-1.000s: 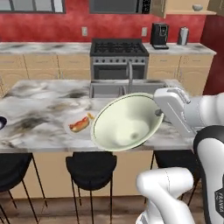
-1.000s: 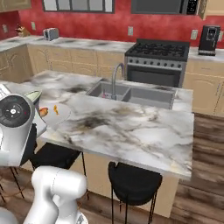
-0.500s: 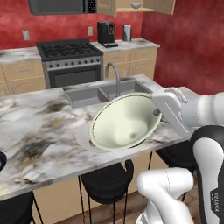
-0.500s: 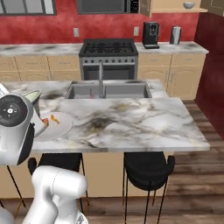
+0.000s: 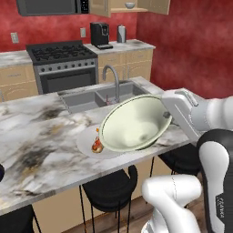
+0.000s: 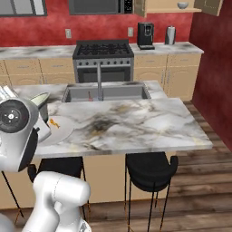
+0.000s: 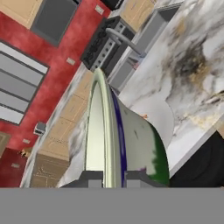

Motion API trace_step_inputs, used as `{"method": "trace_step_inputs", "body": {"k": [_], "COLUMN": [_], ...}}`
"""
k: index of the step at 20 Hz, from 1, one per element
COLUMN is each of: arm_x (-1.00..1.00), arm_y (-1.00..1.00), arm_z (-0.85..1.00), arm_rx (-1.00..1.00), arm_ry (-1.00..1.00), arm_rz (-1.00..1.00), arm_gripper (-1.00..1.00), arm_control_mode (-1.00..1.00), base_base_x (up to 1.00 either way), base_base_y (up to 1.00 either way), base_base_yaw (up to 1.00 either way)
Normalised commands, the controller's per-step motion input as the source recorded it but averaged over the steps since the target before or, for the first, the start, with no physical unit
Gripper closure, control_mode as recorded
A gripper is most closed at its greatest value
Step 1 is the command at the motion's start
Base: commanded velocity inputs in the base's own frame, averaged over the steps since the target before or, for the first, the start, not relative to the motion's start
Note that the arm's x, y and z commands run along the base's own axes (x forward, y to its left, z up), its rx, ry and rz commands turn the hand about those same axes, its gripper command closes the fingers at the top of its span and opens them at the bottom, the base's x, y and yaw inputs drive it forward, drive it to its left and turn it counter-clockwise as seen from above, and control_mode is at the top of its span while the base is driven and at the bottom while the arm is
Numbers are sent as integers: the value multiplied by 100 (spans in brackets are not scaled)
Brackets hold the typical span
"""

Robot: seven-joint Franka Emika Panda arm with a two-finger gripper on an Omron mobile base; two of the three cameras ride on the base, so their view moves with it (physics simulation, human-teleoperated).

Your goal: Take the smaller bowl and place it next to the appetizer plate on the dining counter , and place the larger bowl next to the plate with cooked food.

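Left base view: gripper [image 5: 169, 119] clamps the tilted larger bowl [image 5: 134, 124] above the pale plate [image 5: 86, 140].

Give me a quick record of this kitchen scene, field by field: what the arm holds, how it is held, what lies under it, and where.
held: wide cream bowl with green foot
gripper: shut on the bowl's rim
bowl pose: tilted, inside facing the left base camera
beneath: pale round plate with orange food, partly behind the bowl
surface: white-grey marble dining counter
behind: steel sink with curved tap
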Motion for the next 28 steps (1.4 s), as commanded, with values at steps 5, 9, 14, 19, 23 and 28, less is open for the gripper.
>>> {"method": "trace_step_inputs", "body": {"k": [5,9,14,19,23,28], "arm_x": [0,8,32,58,80,76], "arm_y": [-66,-68,-71,-71,-22,0], "arm_z": [-6,-11,-1,-5,-21,-30], "arm_rx": [2,5,24,33,12,-5], "arm_ry": [-8,0,9,21,13,0], "arm_rz": [-1,0,0,-4,-6,-6], "arm_gripper": [100,100,100,100,100,100], "arm_control_mode": [-100,-100,-100,-100,-100,-100], "base_base_x": [0,0,0,0,0,0], "base_base_y": [0,0,0,0,0,0], "base_base_yaw": [0,0,0,0,0,0]}}
